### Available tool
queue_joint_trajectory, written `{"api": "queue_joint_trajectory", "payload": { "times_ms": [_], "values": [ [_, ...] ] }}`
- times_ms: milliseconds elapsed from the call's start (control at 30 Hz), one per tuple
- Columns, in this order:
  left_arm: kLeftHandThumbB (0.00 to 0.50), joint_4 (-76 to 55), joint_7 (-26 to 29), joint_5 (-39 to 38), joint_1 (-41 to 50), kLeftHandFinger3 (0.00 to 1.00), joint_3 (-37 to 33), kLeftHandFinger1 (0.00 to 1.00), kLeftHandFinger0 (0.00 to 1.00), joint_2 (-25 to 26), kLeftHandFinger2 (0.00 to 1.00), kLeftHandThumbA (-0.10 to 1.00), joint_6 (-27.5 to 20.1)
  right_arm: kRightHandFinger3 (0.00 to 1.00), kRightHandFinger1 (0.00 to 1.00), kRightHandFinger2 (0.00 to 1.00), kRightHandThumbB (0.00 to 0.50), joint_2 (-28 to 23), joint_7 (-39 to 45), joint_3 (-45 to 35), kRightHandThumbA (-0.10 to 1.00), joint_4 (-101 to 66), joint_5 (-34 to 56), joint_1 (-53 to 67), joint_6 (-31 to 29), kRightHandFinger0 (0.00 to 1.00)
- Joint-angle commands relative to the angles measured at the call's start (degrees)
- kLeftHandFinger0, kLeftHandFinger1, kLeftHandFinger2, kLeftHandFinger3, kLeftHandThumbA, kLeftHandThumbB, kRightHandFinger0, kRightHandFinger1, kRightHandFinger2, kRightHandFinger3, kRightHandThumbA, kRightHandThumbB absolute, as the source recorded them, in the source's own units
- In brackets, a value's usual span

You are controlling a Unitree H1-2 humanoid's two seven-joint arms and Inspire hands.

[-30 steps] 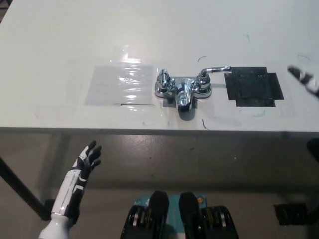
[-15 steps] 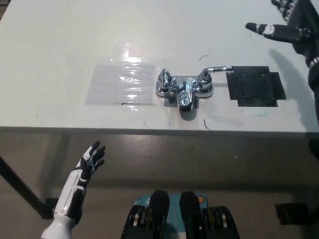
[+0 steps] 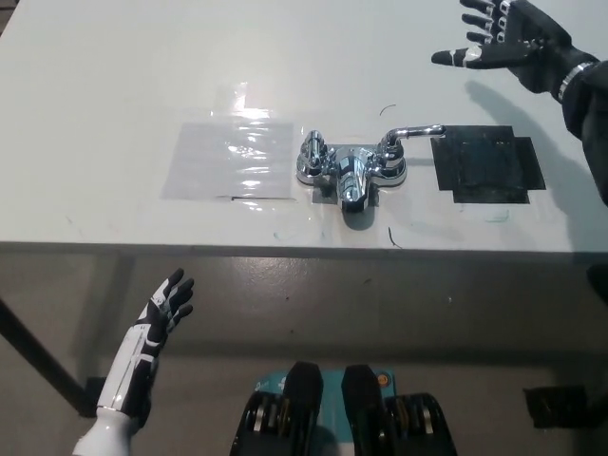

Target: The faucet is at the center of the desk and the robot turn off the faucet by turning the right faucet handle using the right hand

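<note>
A chrome faucet [image 3: 349,171] stands at the middle of the white desk [image 3: 114,114], spout toward the front edge. Its right handle [image 3: 413,133] is a lever pointing right; the left handle [image 3: 313,149] is a short knob. My black right hand [image 3: 503,40] hovers open above the desk's far right, fingers spread and pointing left, well behind and to the right of the right handle and apart from it. My white left hand [image 3: 161,309] rests open below the desk's front edge at the lower left.
A clear plastic sheet [image 3: 231,160] lies taped left of the faucet. A black taped patch [image 3: 486,166] lies right of it, just under the lever's tip. The desk's front edge [image 3: 304,249] runs across the middle of the picture.
My right hand has come in from the right edge, come down over the desk's far right and shifted left toward the faucet. The left hand and the faucet stay as they were.
</note>
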Motion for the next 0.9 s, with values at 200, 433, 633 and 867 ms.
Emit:
{"api": "queue_joint_trajectory", "payload": {
  "times_ms": [200, 433, 633, 867],
  "values": [
    [0.223, -0.6, -1.3, -1.1, -1.1, 1.0, 0.2, 1.0, 1.0, 0.7, 1.0, 0.99, -1.8, 1.0, 1.0, 1.0, 0.429, 0.6, 4.4, -0.1, 1.0, 2.8, -0.9, -5.2, 0.9, 1.0],
    [0.214, -0.4, -1.4, -1.1, -1.0, 1.0, 0.0, 1.0, 1.0, 0.8, 1.0, 0.98, -2.4, 1.0, 1.0, 1.0, 0.438, 2.9, 4.7, -0.9, 1.0, 2.6, -0.3, -4.1, 1.9, 1.0],
    [0.205, -0.1, -1.4, -1.0, -1.5, 1.0, 0.1, 1.0, 1.0, 0.9, 1.0, 0.98, -2.1, 1.0, 1.0, 1.0, 0.429, 4.4, 4.7, -0.7, 1.0, 2.8, -0.9, -3.6, 1.8, 1.0],
    [0.205, 0.0, -1.7, -0.9, -1.5, 1.0, -0.4, 1.0, 1.0, 0.9, 1.0, 0.98, -1.9, 1.0, 1.0, 1.0, 0.42, 5.8, 5.2, -0.5, 1.0, 3.1, -1.1, -2.7, 1.1, 1.0]
  ]
}}
